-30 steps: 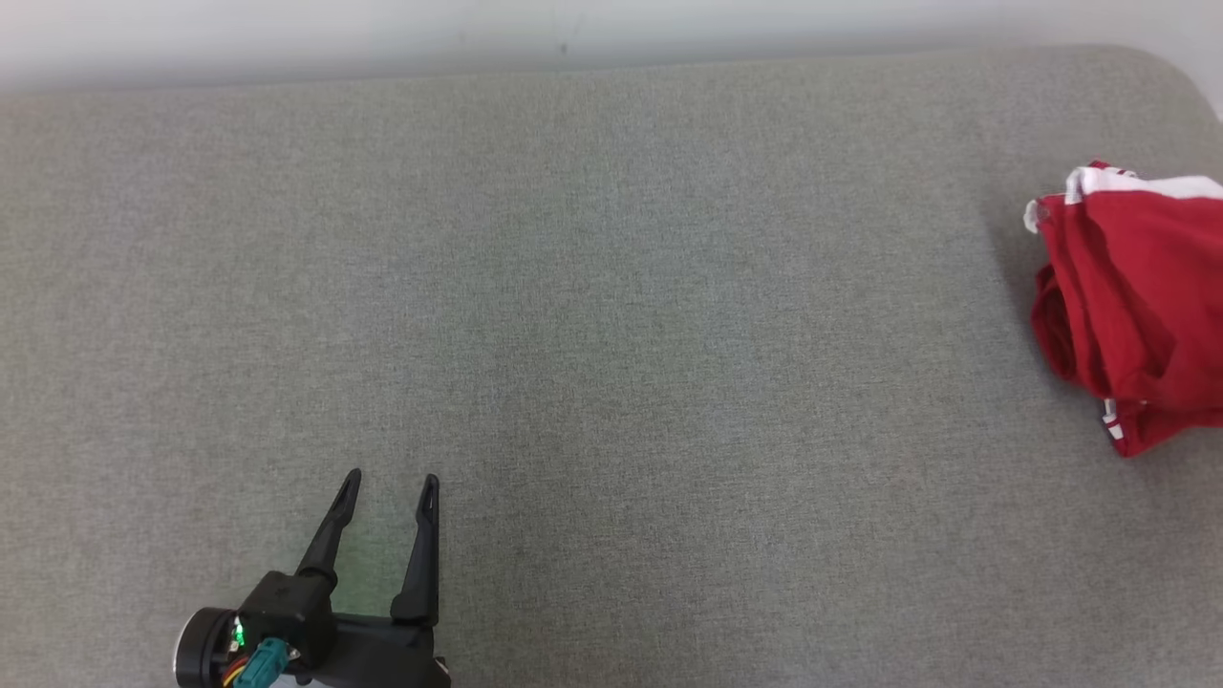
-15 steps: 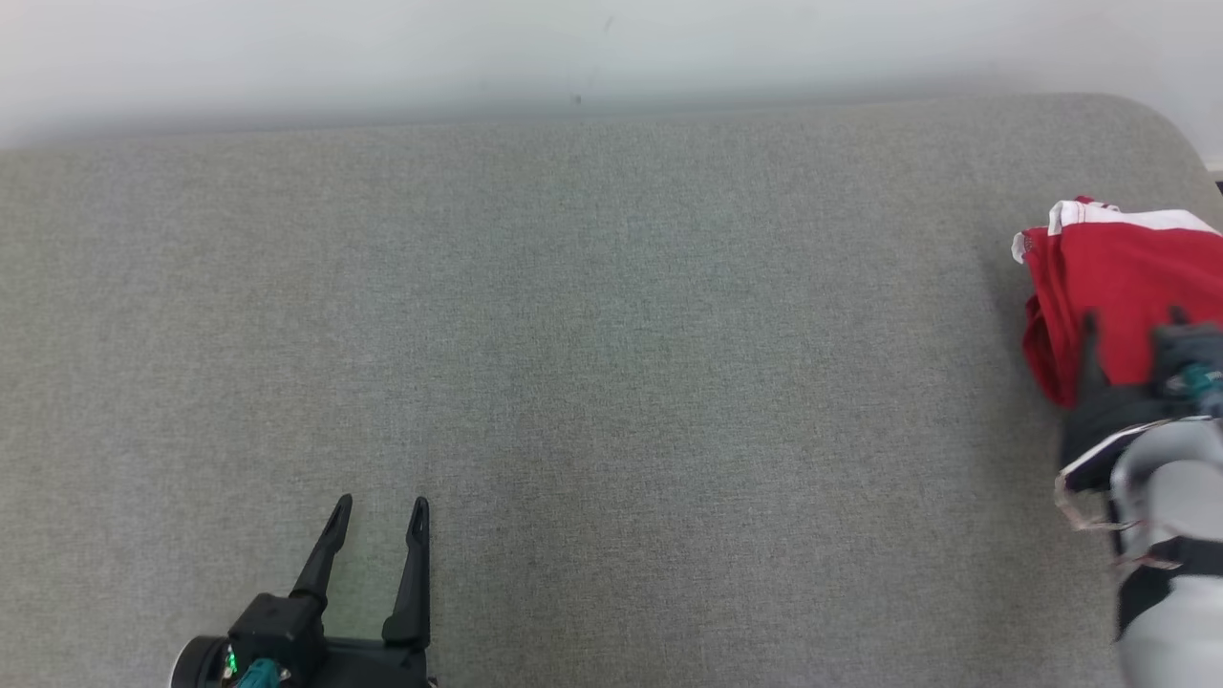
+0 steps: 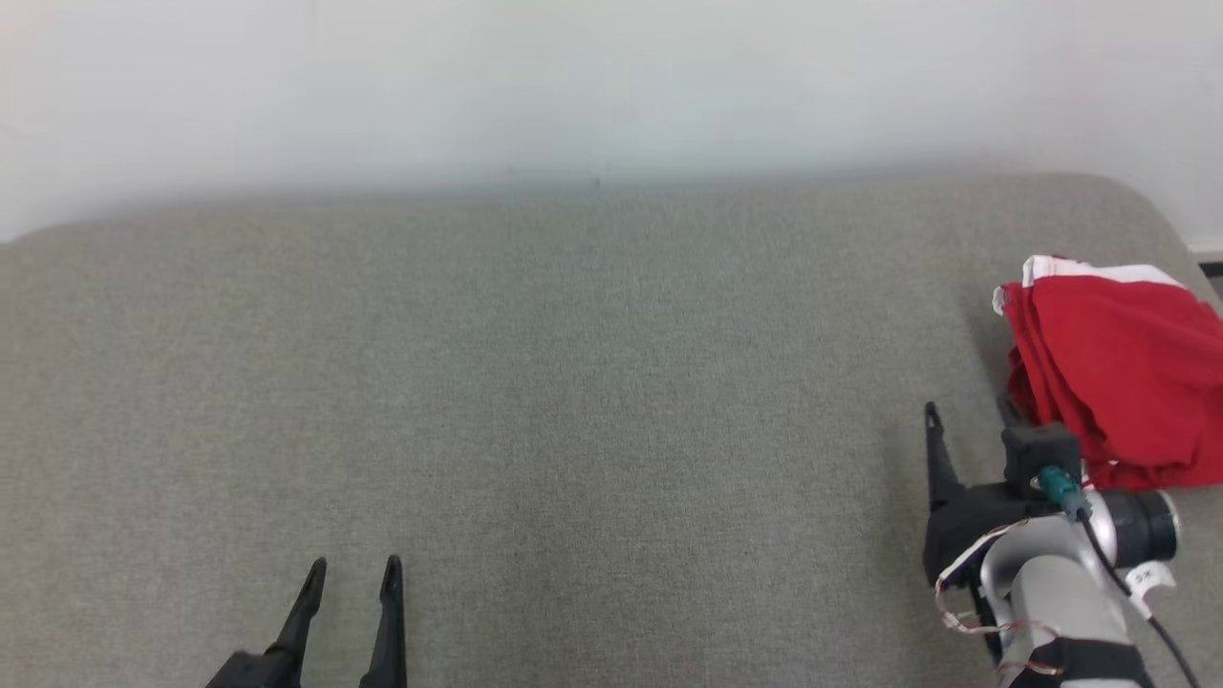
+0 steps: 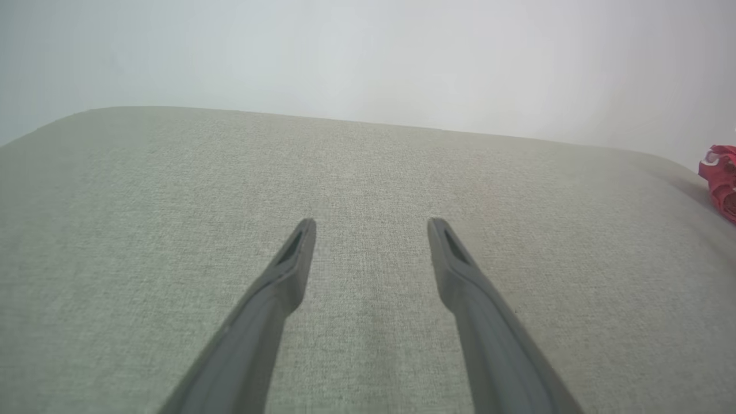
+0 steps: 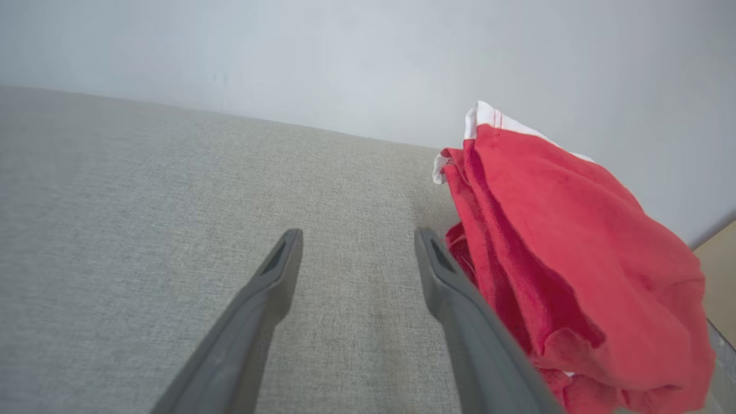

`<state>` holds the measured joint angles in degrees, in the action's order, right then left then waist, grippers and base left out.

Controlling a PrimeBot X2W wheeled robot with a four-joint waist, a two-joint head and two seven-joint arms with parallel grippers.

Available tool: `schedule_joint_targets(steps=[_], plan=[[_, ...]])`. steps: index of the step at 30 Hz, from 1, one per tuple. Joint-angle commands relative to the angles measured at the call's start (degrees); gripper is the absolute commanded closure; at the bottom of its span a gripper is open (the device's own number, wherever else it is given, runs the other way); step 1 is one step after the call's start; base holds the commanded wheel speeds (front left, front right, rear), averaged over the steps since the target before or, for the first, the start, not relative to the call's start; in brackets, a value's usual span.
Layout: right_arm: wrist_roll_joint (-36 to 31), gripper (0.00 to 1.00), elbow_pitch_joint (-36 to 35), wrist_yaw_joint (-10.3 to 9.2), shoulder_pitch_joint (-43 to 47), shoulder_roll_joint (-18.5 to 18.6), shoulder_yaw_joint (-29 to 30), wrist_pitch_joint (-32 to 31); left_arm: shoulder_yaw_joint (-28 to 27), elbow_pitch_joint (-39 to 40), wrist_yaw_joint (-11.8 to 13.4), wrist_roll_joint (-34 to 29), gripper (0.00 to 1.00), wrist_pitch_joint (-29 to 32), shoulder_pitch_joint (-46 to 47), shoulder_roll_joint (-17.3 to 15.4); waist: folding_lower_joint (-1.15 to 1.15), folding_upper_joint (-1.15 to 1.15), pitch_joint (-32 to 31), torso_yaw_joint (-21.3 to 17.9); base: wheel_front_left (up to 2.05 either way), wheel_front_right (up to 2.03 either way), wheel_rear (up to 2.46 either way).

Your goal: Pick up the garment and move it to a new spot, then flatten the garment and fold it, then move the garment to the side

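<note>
At the far left, low down, the left gripper (image 3: 353, 566) hangs over the cushion (image 3: 611, 382), its two dark fingers apart and pointing toward the wall (image 3: 611, 86). In the left wrist view (image 4: 372, 224) the grey fabric shows plainly between them, and the tips seem to be a little above it, not pressing. The wide middle of the cushion is flat grey weave. Further right, the right gripper (image 3: 970, 420) comes up from the lower right on its pale forearm, fingers also spread wide, with grey fabric between them in its wrist view (image 5: 359, 236). Its right finger (image 5: 460, 299) lies just beside the left edge of the garment (image 3: 1108, 373); perhaps it touches the cloth, the view is too close to be sure. The garment is red with a white band on top, folded in a loose bundle at the right end of the cushion, near the rounded corner
</note>
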<state>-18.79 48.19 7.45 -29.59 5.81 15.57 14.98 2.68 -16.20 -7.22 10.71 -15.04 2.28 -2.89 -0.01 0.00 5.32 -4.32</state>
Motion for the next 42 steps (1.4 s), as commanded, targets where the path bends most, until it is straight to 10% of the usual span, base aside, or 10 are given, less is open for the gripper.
schedule_joint_targets(steps=[1, 18, 42], plan=[[1.04, 0.0, -0.69, 0.0, 1.27, -0.72, -0.48, 0.2, -0.41, 0.05, 0.23, 0.62, 0.0, -0.17, -1.1, -0.02, 0.01, 0.0, -2.33, 0.54, 0.0, 0.0, 0.0], [19.39, 0.0, -18.11, 0.0, 19.12, -2.92, -9.82, 0.22, -6.33, 1.21, 1.1, -2.12, 0.0, -0.17, -5.95, -0.02, 0.01, 0.0, -7.01, 2.41, 0.0, 0.0, 0.0], [22.96, 0.0, -23.32, 0.0, 23.69, -2.95, -13.57, 0.22, -7.67, 1.23, 1.41, -1.68, 0.0, -0.17, -5.89, -0.02, 0.01, 0.0, -6.2, 1.85, 0.0, 0.0, 0.0]])
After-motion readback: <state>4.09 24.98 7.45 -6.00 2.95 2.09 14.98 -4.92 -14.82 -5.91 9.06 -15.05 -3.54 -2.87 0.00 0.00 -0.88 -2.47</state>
